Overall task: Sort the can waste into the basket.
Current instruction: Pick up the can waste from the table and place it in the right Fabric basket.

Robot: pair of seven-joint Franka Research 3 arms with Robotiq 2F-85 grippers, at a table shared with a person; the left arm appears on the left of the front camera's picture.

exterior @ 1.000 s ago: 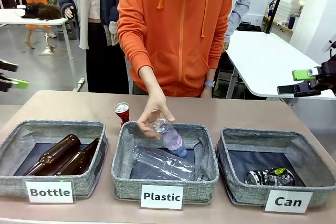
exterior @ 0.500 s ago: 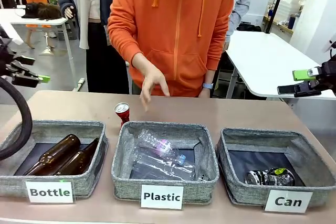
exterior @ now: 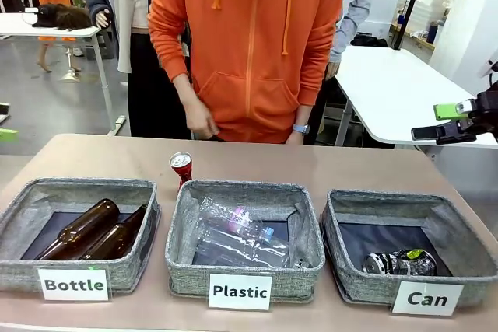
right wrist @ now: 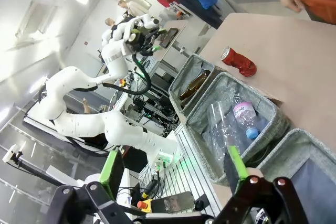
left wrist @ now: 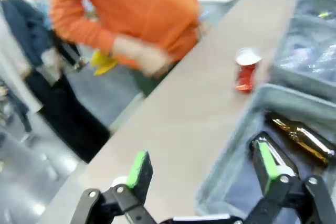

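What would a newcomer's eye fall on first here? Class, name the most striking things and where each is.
The person in the orange hoodie stands out at the table's far side. Three grey bins line the near edge: the Bottle bin, the Plastic bin and the Can basket, which holds a crushed can. A red can stands upright on the table behind the Plastic bin.

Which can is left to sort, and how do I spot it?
Find the middle grey bin labelled Plastic. Behind its far left corner, on the table, stands the red can. It alone is outside a bin; the dark crushed can lies in the Can bin.
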